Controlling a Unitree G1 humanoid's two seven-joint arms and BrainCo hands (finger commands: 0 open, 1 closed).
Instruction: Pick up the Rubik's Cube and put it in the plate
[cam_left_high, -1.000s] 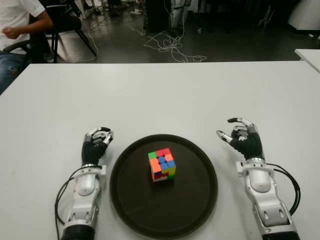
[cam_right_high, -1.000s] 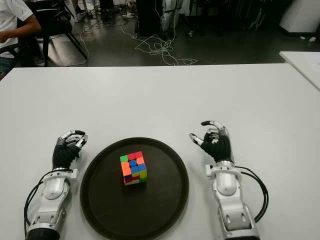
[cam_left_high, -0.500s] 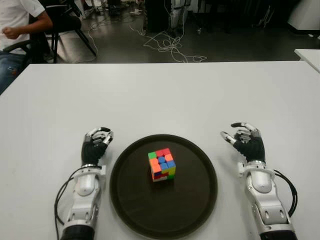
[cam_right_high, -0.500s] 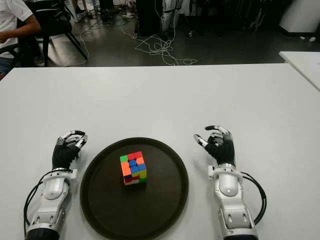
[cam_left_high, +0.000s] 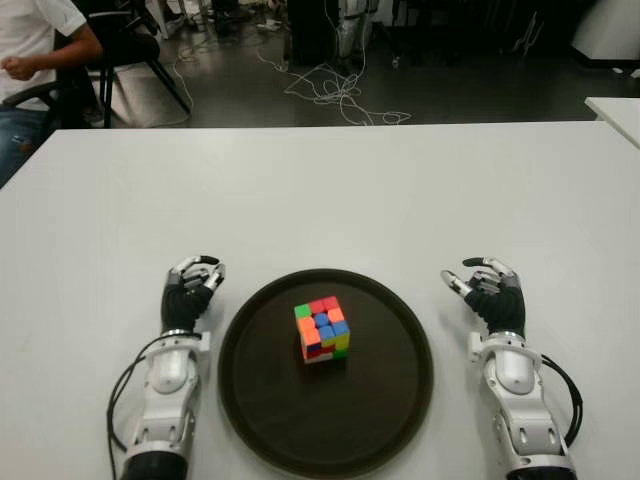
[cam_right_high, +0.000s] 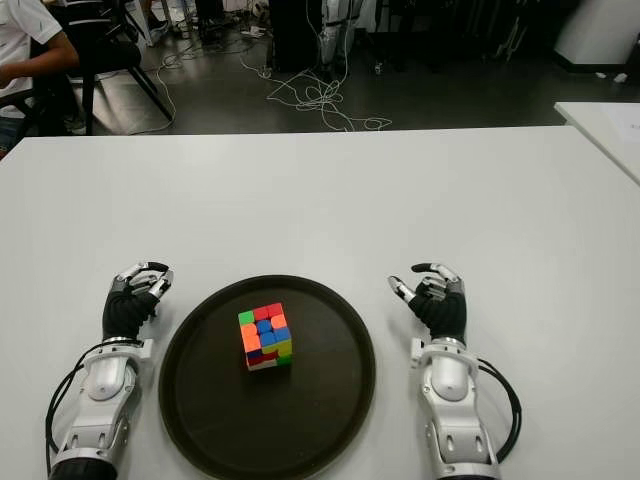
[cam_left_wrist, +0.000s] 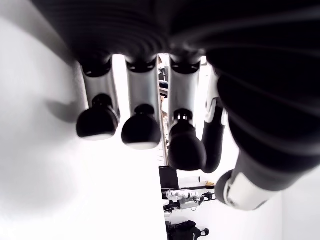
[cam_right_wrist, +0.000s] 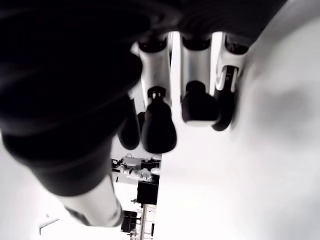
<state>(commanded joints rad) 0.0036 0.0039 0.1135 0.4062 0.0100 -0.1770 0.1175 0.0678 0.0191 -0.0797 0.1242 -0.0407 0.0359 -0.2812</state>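
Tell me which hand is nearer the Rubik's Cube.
Left, by a little. The left hand shows beside the plate's left rim; the right hand sits off its right rim, farther from the Rubik's Cube, which lies slightly left of the plate's centre. Neither holds anything.

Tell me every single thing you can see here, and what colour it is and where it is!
Rubik's Cube: one, many colours, in the middle of the plate.
Plate: one, dark brown, round, on the table between the hands.
Table: one, white, in front of the robot.
Second table: one, white, corner at far right.
Cables: a tangle, pale, on the dark floor behind.
Person: one, white shirt, seated far left.
Left robot hand: one, black and silver, left of the plate, fingers curled, empty.
Right robot hand: one, black and silver, right of the plate, fingers relaxed, empty.
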